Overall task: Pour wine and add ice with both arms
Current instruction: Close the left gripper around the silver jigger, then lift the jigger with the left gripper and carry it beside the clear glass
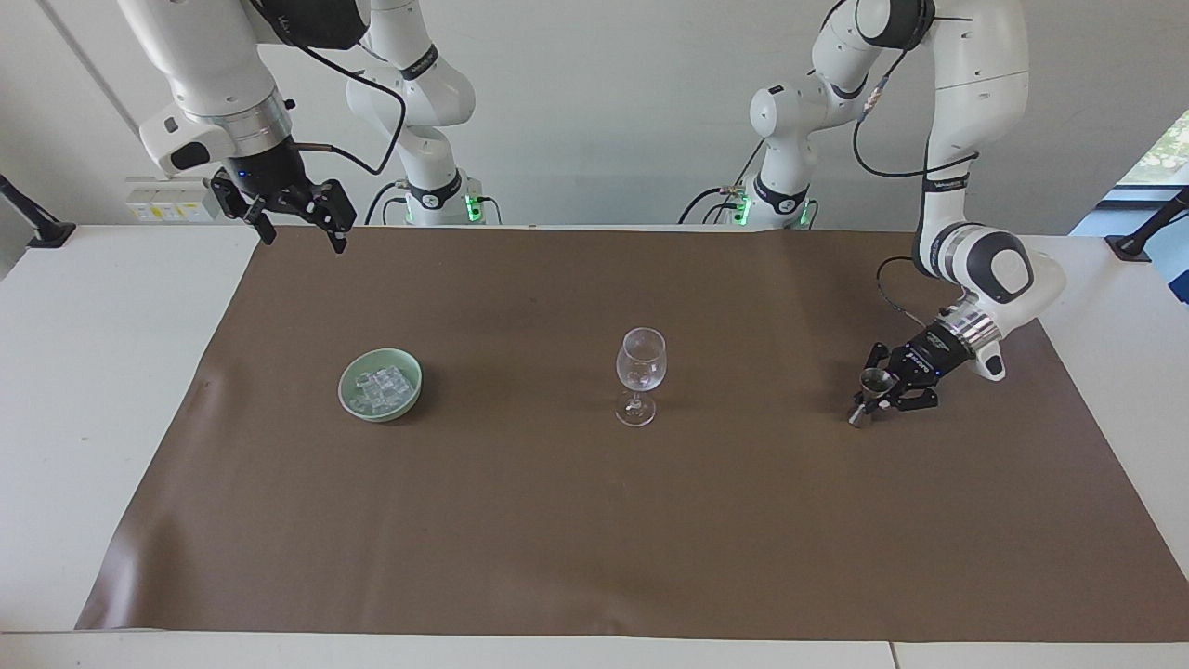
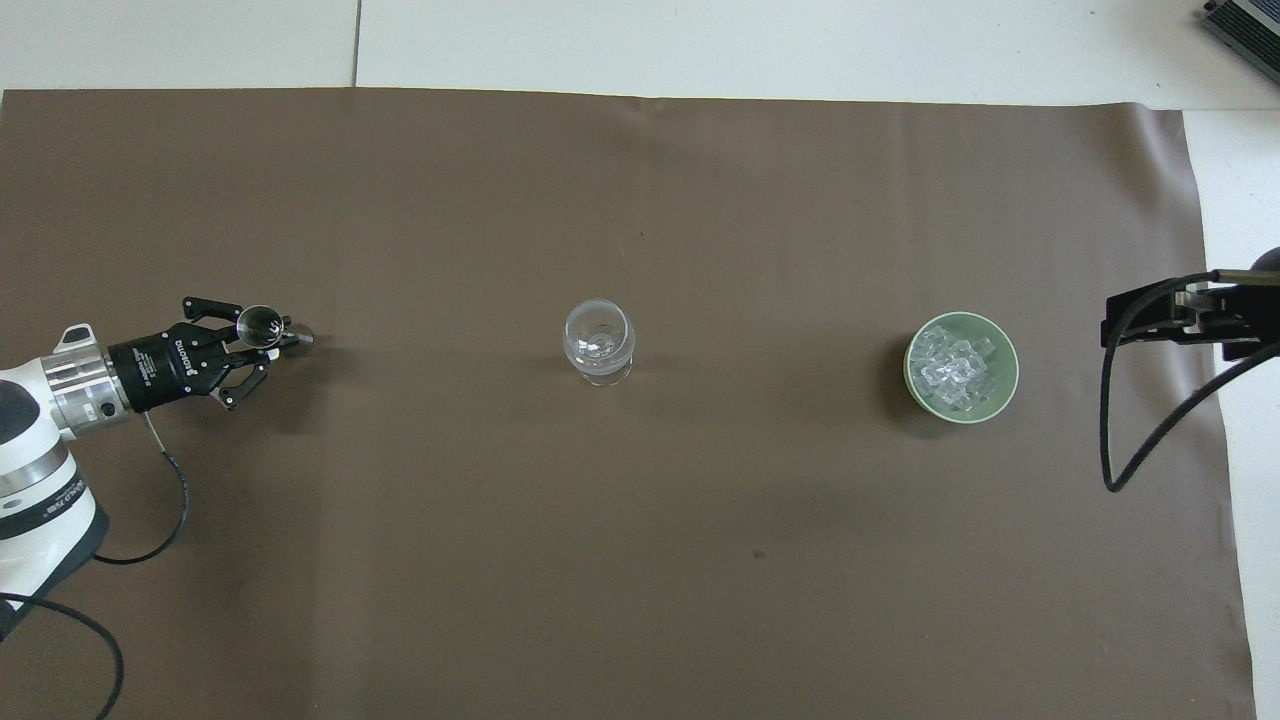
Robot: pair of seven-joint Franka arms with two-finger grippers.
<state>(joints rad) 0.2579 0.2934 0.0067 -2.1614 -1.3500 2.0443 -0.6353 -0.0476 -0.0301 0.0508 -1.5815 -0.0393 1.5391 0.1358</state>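
1. The right gripper (image 1: 295,226), fingers apart, waits above the mat's (image 1: 520,520) edge by its own base.
2. The ice (image 1: 380,387) sits in the green bowl (image 1: 348,394), toward the right arm's end.
3. The wine glass (image 1: 640,370) stands mid-mat.
4. The left gripper (image 1: 874,398) is clamped on a small metal measuring cup (image 1: 872,381); I would lift it level and tip it slowly over the glass.
5. Whether the cup holds wine cannot be made out.

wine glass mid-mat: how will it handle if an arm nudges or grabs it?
The wine glass probably tips easily: tall bowl on a thin stem and small foot. Clear thin glass suggests it is fragile and slippery. It looks empty, so likely light and quick to slide on the brown mat.
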